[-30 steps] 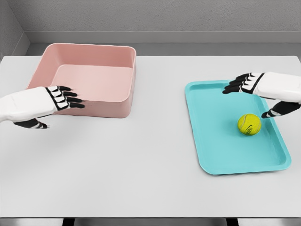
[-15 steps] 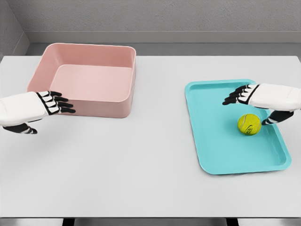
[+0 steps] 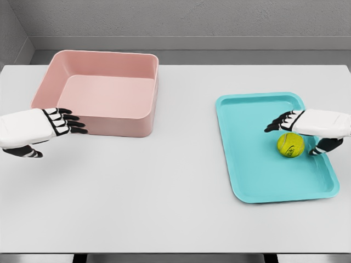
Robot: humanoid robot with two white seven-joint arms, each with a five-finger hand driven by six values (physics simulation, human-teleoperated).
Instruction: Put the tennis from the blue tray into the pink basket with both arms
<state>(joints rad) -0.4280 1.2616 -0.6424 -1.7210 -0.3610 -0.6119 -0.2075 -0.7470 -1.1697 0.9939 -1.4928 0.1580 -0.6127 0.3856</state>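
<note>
White table (image 3: 175, 208); pink basket (image 3: 98, 118), upper left; blue tray (image 3: 258, 181), right, tennis ball (image 3: 290, 145) resting inside. Right hand (image 3: 307, 129) spread open over ball, ungripped: settle fingers around it before closing. Left hand (image 3: 41, 129) open beside basket.

Right hand (image 3: 310, 129) (fingers spread) over tennis ball (image 3: 290, 145) on blue tray (image 3: 258, 175)

White work table against a grey wall.

The table (image 3: 164, 192) has a plain, matte white top spanning nearly the full view. Behind it runs a grey textured wall (image 3: 192, 16) with a lighter baseboard strip (image 3: 192, 43). Lighting is even and diffuse.
</note>
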